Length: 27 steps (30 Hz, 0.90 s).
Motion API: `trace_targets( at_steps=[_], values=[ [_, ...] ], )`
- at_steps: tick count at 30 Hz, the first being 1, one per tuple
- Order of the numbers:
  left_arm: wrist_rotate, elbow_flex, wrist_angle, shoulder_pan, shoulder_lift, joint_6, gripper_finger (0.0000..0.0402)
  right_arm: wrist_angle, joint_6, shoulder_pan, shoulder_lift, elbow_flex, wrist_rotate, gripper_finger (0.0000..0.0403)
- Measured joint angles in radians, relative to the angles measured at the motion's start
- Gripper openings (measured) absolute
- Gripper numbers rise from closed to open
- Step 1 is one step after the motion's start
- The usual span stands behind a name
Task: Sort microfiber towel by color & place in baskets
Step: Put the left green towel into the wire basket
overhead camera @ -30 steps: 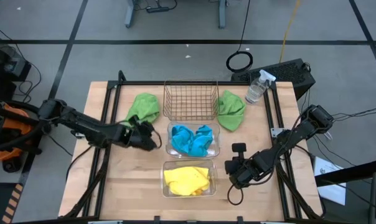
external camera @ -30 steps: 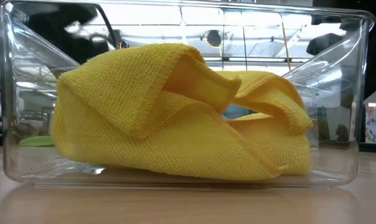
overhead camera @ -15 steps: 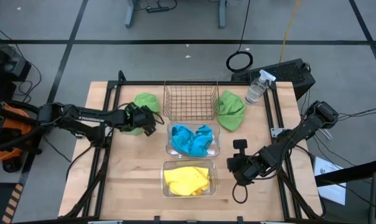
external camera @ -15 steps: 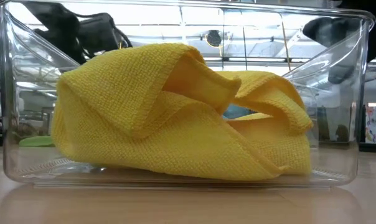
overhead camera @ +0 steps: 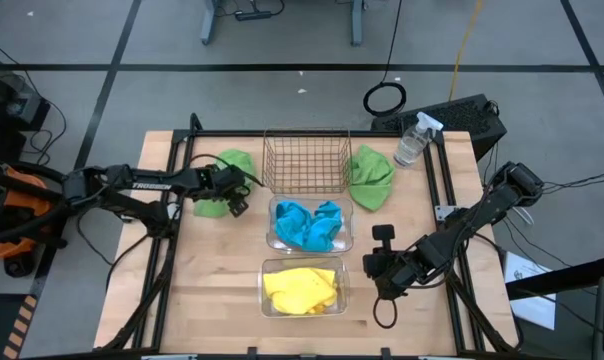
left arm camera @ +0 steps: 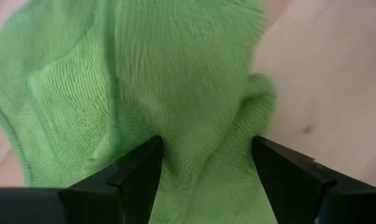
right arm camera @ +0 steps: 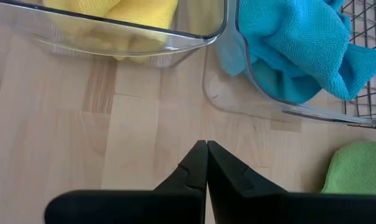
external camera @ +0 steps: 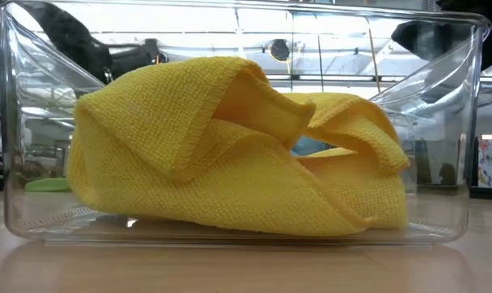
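A green microfiber towel (overhead camera: 232, 165) lies bunched on the table left of the empty copper wire basket (overhead camera: 305, 160). My left gripper (overhead camera: 232, 195) is down over its near edge, open, with a raised fold of the towel (left arm camera: 203, 143) between its fingers. A second green towel (overhead camera: 370, 177) lies right of the wire basket. Blue towels (overhead camera: 309, 225) fill the middle clear basket, and yellow towels (overhead camera: 300, 288) fill the near one (external camera: 18, 203). My right gripper (overhead camera: 375, 272) is shut with nothing in it, above bare table right of the yellow basket. My left gripper comes down slanting from the table's left, its open fingers (left arm camera: 141, 174) astride a raised fold near the green towel's near edge. I cannot tell whether the fingertips touch the cloth. The towel lies slack on the table.
A clear spray bottle (overhead camera: 412, 140) stands at the far right corner, close to the right green towel. Black frame rails (overhead camera: 174, 200) run along both sides of the table. Bare wood shows left of the clear baskets and along the near edge.
My left gripper has swung from beside the blue basket's left side toward the table's far edge and come down over the left green towel. The towels and baskets have stayed where they were.
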Motion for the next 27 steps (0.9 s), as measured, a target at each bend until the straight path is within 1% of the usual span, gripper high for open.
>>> trace_targets(
  at_steps=[5,8,11,15,16,19,22,23,25,27],
  values=[
    [0.001,-0.033,0.044,0.036,0.054,0.007,0.0241,0.007,0.000,0.000,0.000,0.000,0.000,0.0000],
    [0.000,-0.034,0.057,0.037,0.072,0.028,0.0207,0.034,-0.003,0.000,0.000,0.000,0.008,0.0000],
    [-0.009,-0.037,0.101,0.029,0.075,0.030,0.0143,0.070,-0.002,0.000,0.000,0.000,0.043,0.0000],
    [-0.036,-0.040,0.169,0.021,0.078,0.062,0.0034,0.149,0.002,0.003,0.000,0.000,0.085,0.0000],
    [-0.050,-0.041,0.186,0.021,0.079,0.066,0.0020,0.167,0.003,0.005,0.000,0.000,0.087,0.0000],
    [-0.104,-0.041,0.230,0.021,0.079,0.053,0.0020,0.219,0.004,0.014,0.000,0.000,0.098,0.0000],
    [-0.110,-0.041,0.264,0.013,0.079,0.020,0.0021,0.280,0.002,0.026,0.000,0.000,0.154,0.0000],
    [-0.109,-0.041,0.271,0.003,0.079,0.004,0.0019,0.307,-0.006,0.029,0.000,0.000,0.188,0.0000],
    [-0.111,-0.040,0.272,-0.012,0.078,-0.001,0.0016,0.380,-0.044,0.034,0.000,0.000,0.297,0.0000],
    [-0.139,-0.040,0.269,-0.021,0.073,-0.006,0.0015,0.470,-0.127,0.033,0.000,0.000,0.394,0.0000]
  ],
)
